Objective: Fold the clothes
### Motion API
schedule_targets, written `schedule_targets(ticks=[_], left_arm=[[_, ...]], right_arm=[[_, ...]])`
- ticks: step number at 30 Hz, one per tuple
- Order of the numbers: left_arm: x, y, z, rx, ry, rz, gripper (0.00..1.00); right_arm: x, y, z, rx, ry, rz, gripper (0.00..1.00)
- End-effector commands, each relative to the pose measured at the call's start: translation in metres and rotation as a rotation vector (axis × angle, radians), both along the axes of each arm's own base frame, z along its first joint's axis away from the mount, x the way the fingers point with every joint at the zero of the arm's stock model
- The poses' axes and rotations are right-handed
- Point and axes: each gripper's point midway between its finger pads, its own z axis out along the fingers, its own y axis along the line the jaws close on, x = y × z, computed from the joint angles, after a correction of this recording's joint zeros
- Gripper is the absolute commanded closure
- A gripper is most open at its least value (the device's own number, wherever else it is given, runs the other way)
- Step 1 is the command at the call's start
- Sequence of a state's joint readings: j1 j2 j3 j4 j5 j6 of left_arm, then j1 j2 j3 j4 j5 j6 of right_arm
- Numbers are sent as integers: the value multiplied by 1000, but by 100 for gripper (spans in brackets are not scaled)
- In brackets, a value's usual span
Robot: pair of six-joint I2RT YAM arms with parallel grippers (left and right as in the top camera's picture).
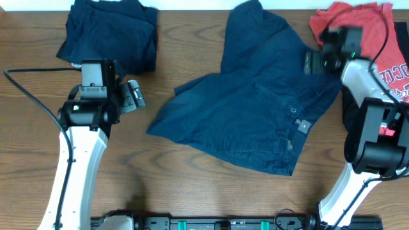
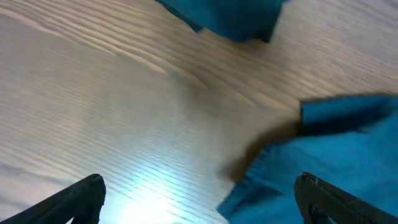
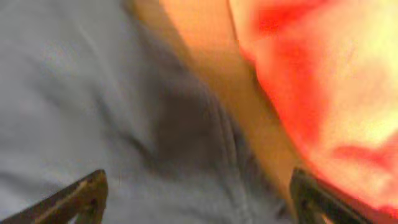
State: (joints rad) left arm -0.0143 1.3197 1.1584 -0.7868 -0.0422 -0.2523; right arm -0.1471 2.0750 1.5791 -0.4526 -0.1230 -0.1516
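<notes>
Left pincer gaped wide, empty, over bare desk just beside the navy shorts. Right pincer equally wide, holding nothing, above the shorts' edge nearest the coral-red T-shirt. Shorts lay spread mid-desk, presumably flattened for folding.

The left arm and right arm have white links and black joints. A black cable joins the left one.

Shorts plain dark navy, and the folded pile is the same navy. T-shirt coral-red with white lettering. Table mid-brown, streaky wood grain.
</notes>
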Motion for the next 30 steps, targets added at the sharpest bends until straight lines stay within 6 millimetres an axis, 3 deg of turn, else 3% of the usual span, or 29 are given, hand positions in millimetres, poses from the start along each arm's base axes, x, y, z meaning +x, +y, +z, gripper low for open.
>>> schedule_targets(ticks=[1, 3, 6, 12, 17, 18, 19, 20, 23, 27, 30], left_arm=[[7, -30, -17, -84, 60, -177, 2], [8, -46, -35, -114, 116, -274, 2], [7, -66, -63, -145, 199, -396, 2], [-1, -88, -117, -146, 366, -518, 2], [-14, -98, -147, -159, 480, -541, 2], [-18, -100, -151, -163, 502, -545, 12], [-23, -102, -155, -174, 528, -548, 30], [-28, -104, -158, -187, 554, -549, 55], [-43, -105, -163, -228, 633, -497, 86], [-71, -102, -159, -256, 766, -369, 94], [-91, -104, -156, -256, 851, -317, 94]], right_arm=[[23, 43, 63, 98, -95, 163, 6], [21, 63, 86, 140, -93, 215, 5], [16, 87, 104, 158, -74, 260, 5], [3, 119, 99, 169, -16, 315, 6], [0, 130, 98, 170, -10, 335, 7], [0, 131, 98, 170, -10, 336, 7], [0, 131, 98, 170, -9, 337, 7], [0, 131, 98, 170, -9, 337, 7], [0, 131, 98, 170, -8, 337, 7], [-2, 133, 97, 172, 3, 339, 6], [-5, 135, 95, 173, 16, 341, 6]])
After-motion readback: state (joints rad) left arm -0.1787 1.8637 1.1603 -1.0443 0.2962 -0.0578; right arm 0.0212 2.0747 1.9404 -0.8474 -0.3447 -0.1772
